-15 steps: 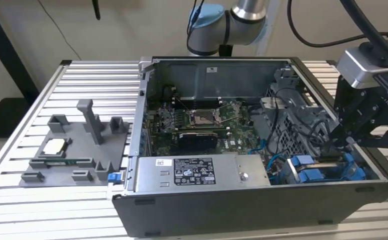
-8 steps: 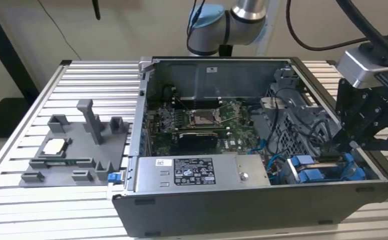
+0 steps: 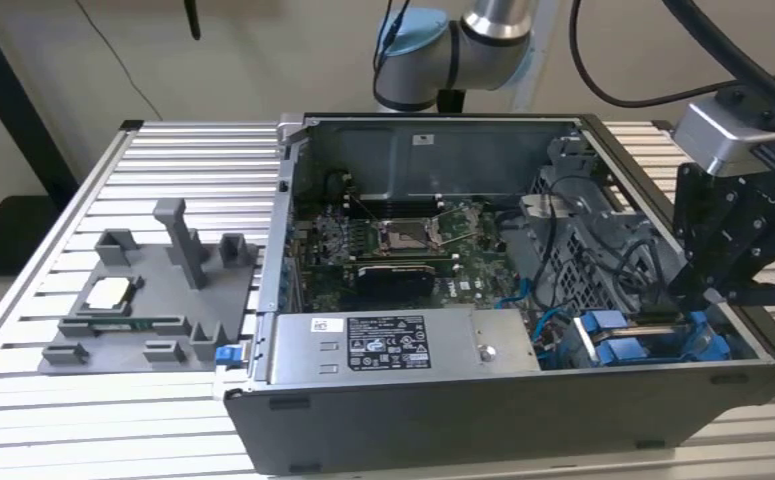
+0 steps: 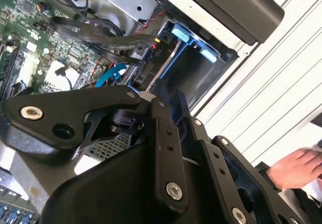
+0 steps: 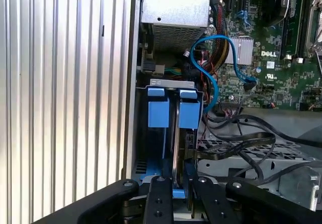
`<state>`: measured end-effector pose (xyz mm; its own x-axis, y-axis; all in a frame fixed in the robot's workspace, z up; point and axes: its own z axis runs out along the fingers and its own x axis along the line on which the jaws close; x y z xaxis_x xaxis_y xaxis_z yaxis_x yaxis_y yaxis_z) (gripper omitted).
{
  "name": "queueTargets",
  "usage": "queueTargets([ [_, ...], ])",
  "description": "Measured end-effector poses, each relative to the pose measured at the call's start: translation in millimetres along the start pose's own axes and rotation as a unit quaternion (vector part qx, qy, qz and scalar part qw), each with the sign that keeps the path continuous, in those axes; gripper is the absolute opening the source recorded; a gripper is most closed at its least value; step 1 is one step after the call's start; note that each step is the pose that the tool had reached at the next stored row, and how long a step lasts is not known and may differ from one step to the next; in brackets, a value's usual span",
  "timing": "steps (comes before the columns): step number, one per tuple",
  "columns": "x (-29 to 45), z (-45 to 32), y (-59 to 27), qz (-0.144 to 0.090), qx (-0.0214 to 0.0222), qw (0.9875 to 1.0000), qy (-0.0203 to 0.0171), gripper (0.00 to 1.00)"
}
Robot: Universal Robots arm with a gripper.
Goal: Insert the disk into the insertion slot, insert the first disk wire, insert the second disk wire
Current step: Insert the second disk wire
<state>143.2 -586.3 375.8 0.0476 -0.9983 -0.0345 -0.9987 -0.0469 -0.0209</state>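
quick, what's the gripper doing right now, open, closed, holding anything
Gripper: down at the drive bay in the computer case; it is part open, but whether it is holding anything cannot be told.

Ribbed bare-metal bench point(image 3: 174, 170); matt dark-grey metal case point(image 3: 494, 420); glossy blue plastic clips point(image 5: 168, 110); matt black metal gripper point(image 5: 173, 196); glossy green board point(image 3: 401, 240).

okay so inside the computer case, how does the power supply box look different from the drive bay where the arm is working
The power supply box is a closed light-grey metal block with a white printed label on top; the drive bay is an open dark slot with bright blue plastic clips.
The gripper reaches down at the drive bay, while the power supply box has nothing touching it.
In the exterior view the box lies left of the bay.
Both sit along the case's near wall.
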Motion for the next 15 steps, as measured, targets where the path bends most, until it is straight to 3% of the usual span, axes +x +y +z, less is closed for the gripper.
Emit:
queueTargets([
  [4,-0.9,-3.4,-0.1,0.000,0.0000,1.0000,0.0000,0.24],
  [9,-2.5,-16.7,-0.4,0.000,0.0000,1.0000,-0.0003,0.24],
  [15,-2.5,-17.2,-0.4,0.000,0.0000,1.0000,-0.0002,0.24],
])
